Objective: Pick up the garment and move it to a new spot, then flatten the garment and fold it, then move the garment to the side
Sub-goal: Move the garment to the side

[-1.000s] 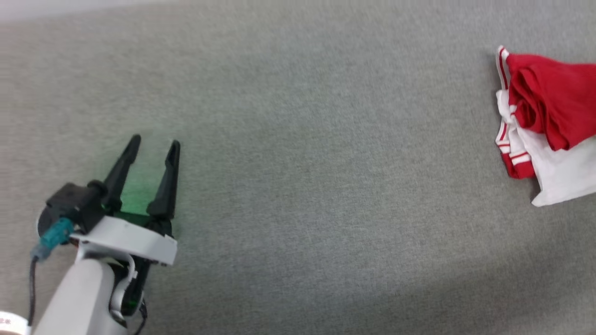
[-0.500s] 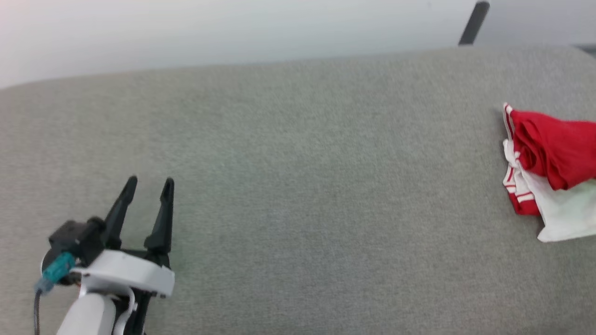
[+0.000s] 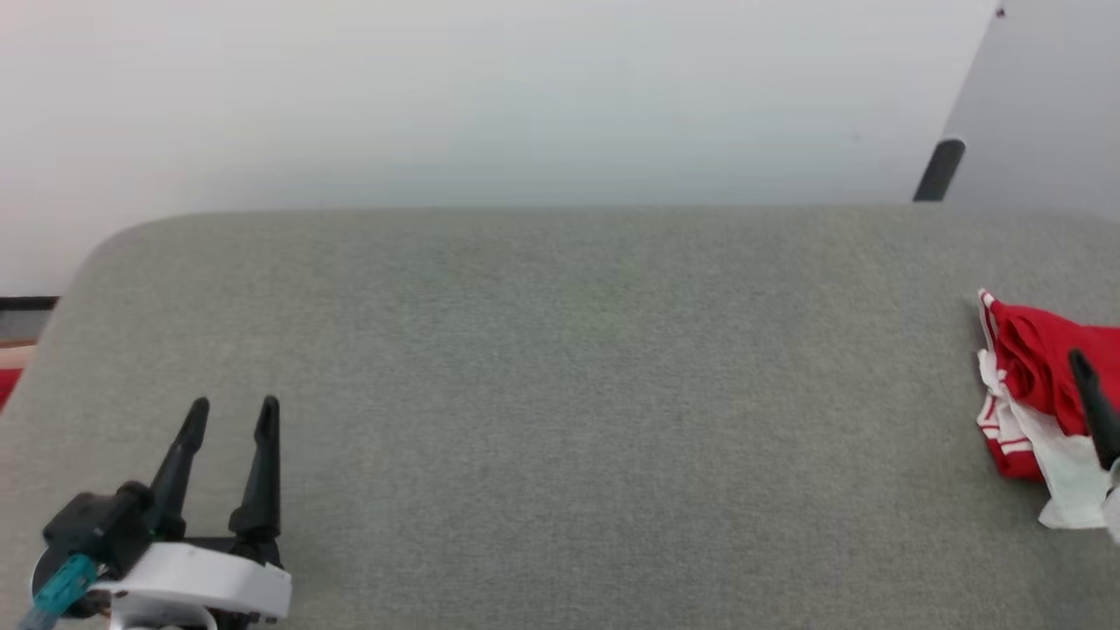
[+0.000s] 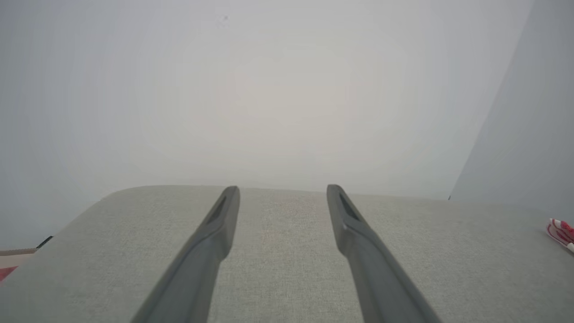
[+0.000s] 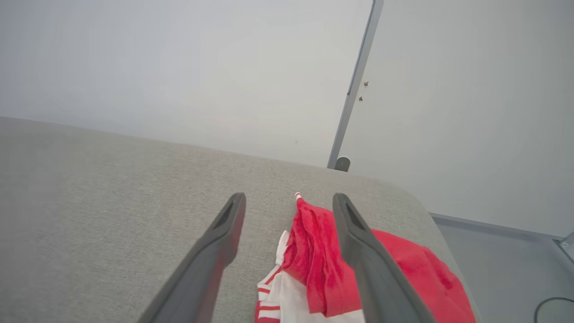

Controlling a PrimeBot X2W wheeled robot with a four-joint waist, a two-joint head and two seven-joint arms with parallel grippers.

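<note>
The garment [image 3: 1028, 359] lies crumpled at the right end of the grey padded table [image 3: 560, 420], red cloth on top with white and red-striped parts below. In the right wrist view the garment [image 5: 314, 251] sits just under and ahead of my right gripper [image 5: 289, 197], which is open with nothing between its fingers. One of its dark fingers [image 3: 1094, 411] shows at the right edge of the head view, over the garment. My left gripper [image 3: 234, 404] is open and empty over the table's near left; its wrist view shows the left gripper [image 4: 283, 190] above bare grey cloth.
A white wall rises behind the table's far edge. A dark pole [image 3: 941, 171] stands behind the far right corner. The table's right end drops to a grey floor [image 5: 506, 255] with a cable. Something red [image 3: 7, 385] shows past the left end.
The head camera has tilted up, so the wall and the table's far edge have come into the picture. One finger of my right gripper has appeared over the garment. Both grippers stay open.
</note>
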